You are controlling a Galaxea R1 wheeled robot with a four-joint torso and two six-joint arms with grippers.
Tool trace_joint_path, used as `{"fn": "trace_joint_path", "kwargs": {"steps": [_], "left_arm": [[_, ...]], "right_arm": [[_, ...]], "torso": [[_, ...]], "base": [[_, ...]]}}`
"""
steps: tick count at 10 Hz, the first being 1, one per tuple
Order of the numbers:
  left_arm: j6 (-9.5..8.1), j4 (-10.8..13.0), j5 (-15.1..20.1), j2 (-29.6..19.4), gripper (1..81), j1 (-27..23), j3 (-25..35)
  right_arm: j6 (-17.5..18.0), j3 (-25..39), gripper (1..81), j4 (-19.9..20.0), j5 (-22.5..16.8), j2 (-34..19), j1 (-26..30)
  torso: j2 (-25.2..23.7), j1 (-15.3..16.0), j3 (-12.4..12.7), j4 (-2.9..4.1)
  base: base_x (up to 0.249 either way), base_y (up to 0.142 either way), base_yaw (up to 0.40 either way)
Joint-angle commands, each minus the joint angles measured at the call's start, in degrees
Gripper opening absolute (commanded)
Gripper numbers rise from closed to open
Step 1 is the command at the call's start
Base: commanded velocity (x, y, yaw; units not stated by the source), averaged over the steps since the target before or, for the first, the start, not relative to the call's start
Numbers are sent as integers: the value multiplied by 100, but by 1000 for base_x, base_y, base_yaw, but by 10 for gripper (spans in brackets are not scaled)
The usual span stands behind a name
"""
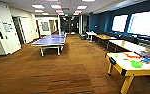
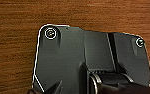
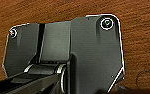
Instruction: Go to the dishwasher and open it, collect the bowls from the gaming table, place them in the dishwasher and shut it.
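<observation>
Bowls in bright green sit on the gaming table (image 1: 121,65), a white-topped table with a yellow edge and yellow legs at the right of the head view, near the camera. One wide green bowl (image 1: 136,64) lies toward the table's near side, among colourful game pieces in red, orange and blue; a smaller lime-coloured bowl (image 1: 116,55) appears as a pale spot close to the table's far left corner, too blurred to be sure of its shape. Brown carpet (image 1: 53,72) in plank-like strips runs the length of the room. A blue table-tennis table (image 1: 50,40) stands in the middle distance, left of centre, well apart from the gaming table. Along the dark blue wall (image 1: 101,21) on the right, a row of light-topped desks (image 1: 126,45) extends back beneath two bright windows (image 1: 143,22). White walls and doors (image 1: 3,30) line the left side, and ceiling light panels (image 1: 56,6) lead toward a dark doorway at the far end. Both wrist views look down on the same brown carpet past the robot's own dark plates. Whether either claw is spread or pressed together cannot be told.
</observation>
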Motion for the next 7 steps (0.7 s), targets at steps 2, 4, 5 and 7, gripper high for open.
{"fn": "trace_joint_path", "kwargs": {"steps": [2, 4, 5, 7], "left_arm": [[33, 40, 270, -48, 811, -335, -11], [33, 40, 270, -48, 811, -335, -11], [33, 40, 270, -39, 811, -335, -11], [33, 40, 270, -39, 811, -335, -11]], "right_arm": [[-16, 3, 811, -3, -298, 14, 308], [-16, 3, 811, -3, -298, 14, 308], [-16, 3, 811, -3, -298, 14, 308], [-16, 3, 811, -3, -298, 14, 308]], "torso": [[-2, -1, 0, 0], [-2, 0, 0, 0], [-2, 0, 0, 0], [-2, 0, 0, 0]], "base": [[228, 0, 0], [228, 0, 0], [228, 0, 0], [228, 0, 0]]}}
